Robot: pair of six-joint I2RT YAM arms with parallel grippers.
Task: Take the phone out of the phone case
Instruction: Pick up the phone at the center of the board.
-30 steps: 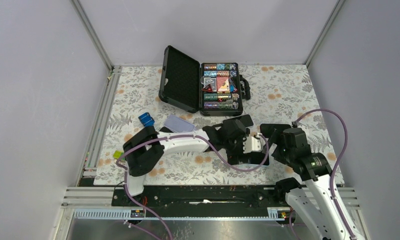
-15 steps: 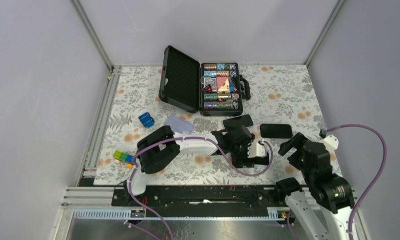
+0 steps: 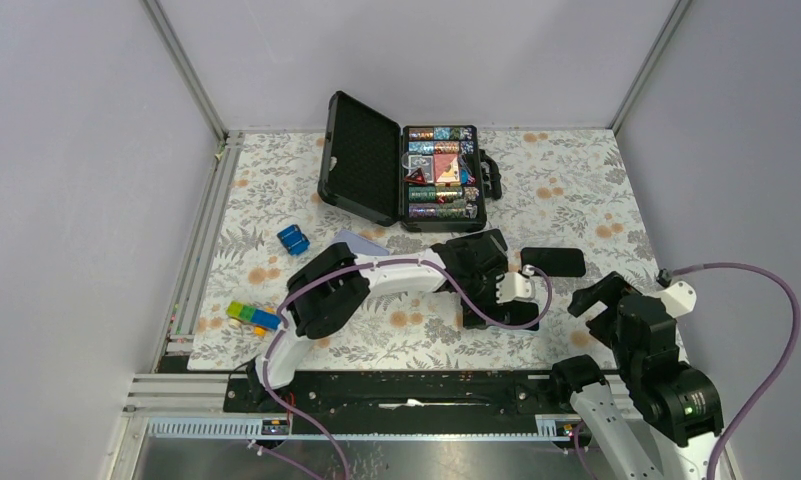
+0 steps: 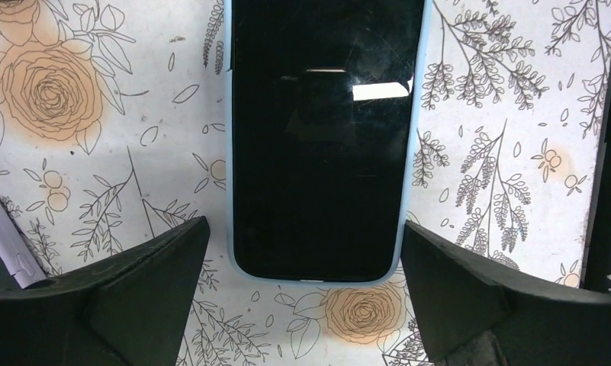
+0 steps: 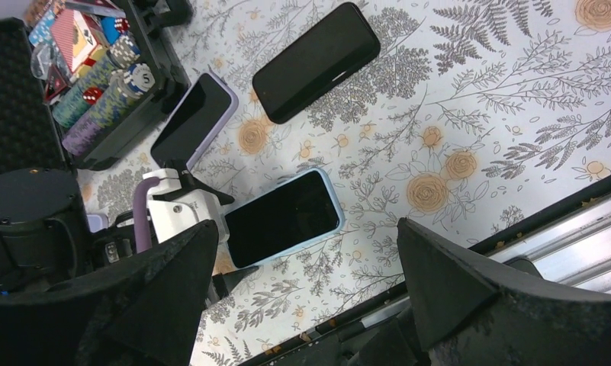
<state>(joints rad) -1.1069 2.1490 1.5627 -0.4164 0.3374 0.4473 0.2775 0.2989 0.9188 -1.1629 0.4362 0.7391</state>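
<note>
Change vs 1 s ago: right arm is out of the huddle. The 1 s-old view has both grippers crowded over 1 spot mid-table. Now the right gripper (image 5: 307, 224) sits pulled back toward the near right corner of the table (image 3: 596, 180), jaws spread wide, holding nothing. Left gripper (image 4: 305, 223) stays over the work spot, shifted a little. Its jaws are also wide apart, 1 finger either side of the phone's near end, neither touching it.

Phone (image 4: 325, 114) lies flat on the table, screen up, under the left gripper. The pale blue case (image 4: 229, 152) rim wraps every screen edge visible in both wrist views, so my read is the phone is not out yet. Neither arm grips anything.

Meaning: looks like the left gripper starting a grip, not a finish. Extraction needs a fresh grip, probably 1 gripper pinning the case while the other peels a corner, and the right arm has to come back in for that.

Watch-out: 2 other handsets sit close by, a black phone (image 3: 553, 262) and a purple-cased phone (image 5: 194, 120). Keep the re-approach on the blue one.
</note>
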